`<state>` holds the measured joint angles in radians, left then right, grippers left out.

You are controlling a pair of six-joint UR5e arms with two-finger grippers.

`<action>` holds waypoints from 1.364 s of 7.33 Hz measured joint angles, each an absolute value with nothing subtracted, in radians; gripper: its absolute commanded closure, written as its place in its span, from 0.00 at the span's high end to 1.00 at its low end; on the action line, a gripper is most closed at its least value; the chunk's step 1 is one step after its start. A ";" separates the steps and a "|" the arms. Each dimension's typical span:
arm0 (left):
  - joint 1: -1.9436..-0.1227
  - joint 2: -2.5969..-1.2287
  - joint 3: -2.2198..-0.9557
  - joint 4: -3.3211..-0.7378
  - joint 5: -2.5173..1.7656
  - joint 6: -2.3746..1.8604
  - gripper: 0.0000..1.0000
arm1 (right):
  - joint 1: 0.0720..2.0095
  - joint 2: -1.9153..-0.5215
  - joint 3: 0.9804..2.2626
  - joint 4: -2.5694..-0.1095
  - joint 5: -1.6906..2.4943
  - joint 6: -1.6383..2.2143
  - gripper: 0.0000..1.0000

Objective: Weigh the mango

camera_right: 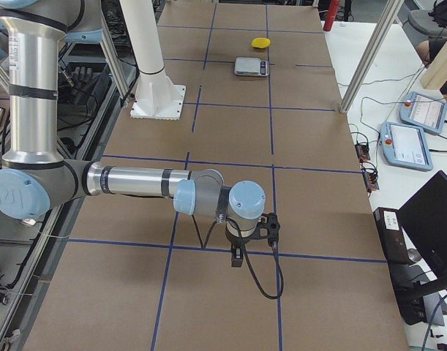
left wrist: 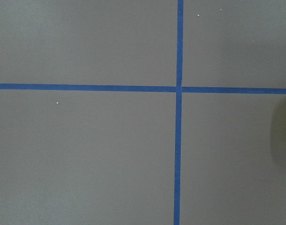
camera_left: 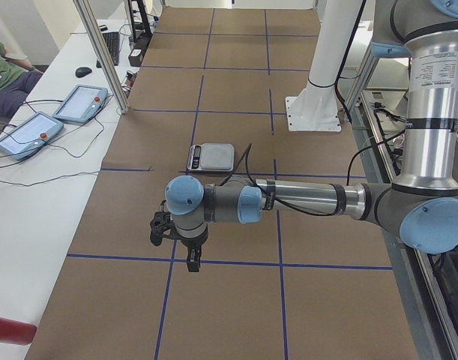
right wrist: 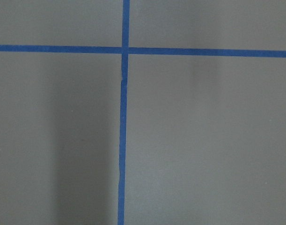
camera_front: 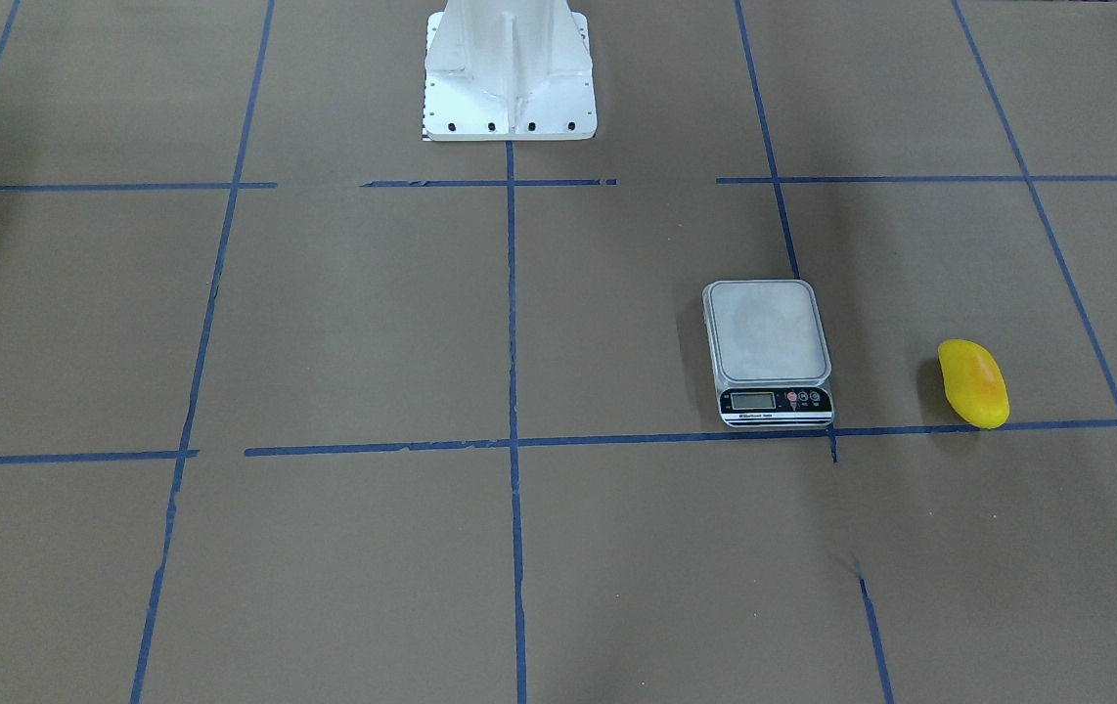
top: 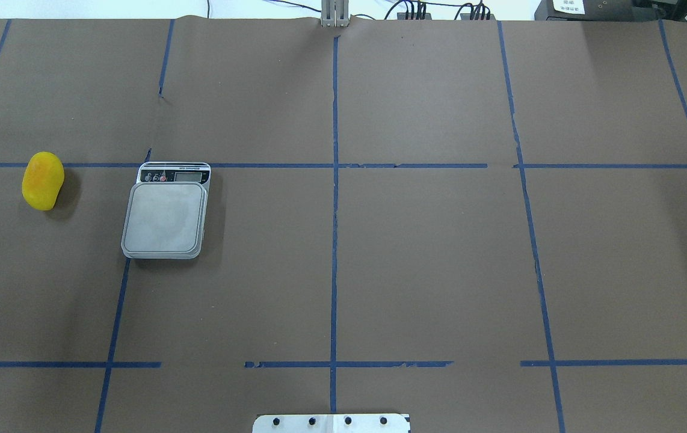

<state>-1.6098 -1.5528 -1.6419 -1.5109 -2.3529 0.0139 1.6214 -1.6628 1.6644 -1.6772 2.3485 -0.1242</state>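
Note:
The mango (top: 43, 180), yellow with an orange blush, lies on the brown table to the left of the scale (top: 166, 218). The scale's grey platform is bare, and its display faces away from the robot. Both also show in the front view: the mango (camera_front: 973, 382) and the scale (camera_front: 769, 350). In the right side view the mango (camera_right: 261, 42) lies beyond the scale (camera_right: 251, 66). My left gripper (camera_left: 193, 259) hangs near the table's end, on the near side of the scale (camera_left: 211, 157). My right gripper (camera_right: 238, 256) hangs near the opposite end. I cannot tell whether either is open or shut.
Blue tape lines (top: 334, 198) divide the brown paper cover into squares. The white robot pedestal (camera_front: 508, 73) stands at the table's middle edge. Both wrist views show only paper and tape. Tablets (camera_left: 34, 127) and cables lie on the side bench.

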 measured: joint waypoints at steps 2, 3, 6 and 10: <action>-1.608 -1.560 -1.645 -1.512 -2.353 0.015 1.00 | 1.621 -1.663 1.664 -1.677 2.349 -0.124 1.00; -1.598 -1.577 -1.650 -1.513 -2.355 0.015 1.00 | 1.621 -1.663 1.664 -1.677 2.349 -0.124 1.00; -1.414 -1.639 -1.672 -1.644 -2.356 -0.266 1.00 | 1.621 -1.663 1.664 -1.678 2.349 -0.124 1.00; -1.160 -1.672 -1.587 -2.001 -2.237 -0.633 1.00 | 1.621 -1.663 1.664 -1.678 2.349 -0.124 1.00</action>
<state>-1.1598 -1.6716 -1.5873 -2.0014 -2.2370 -0.6331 1.6214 -1.6628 1.6644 -1.6780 2.3485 -0.1243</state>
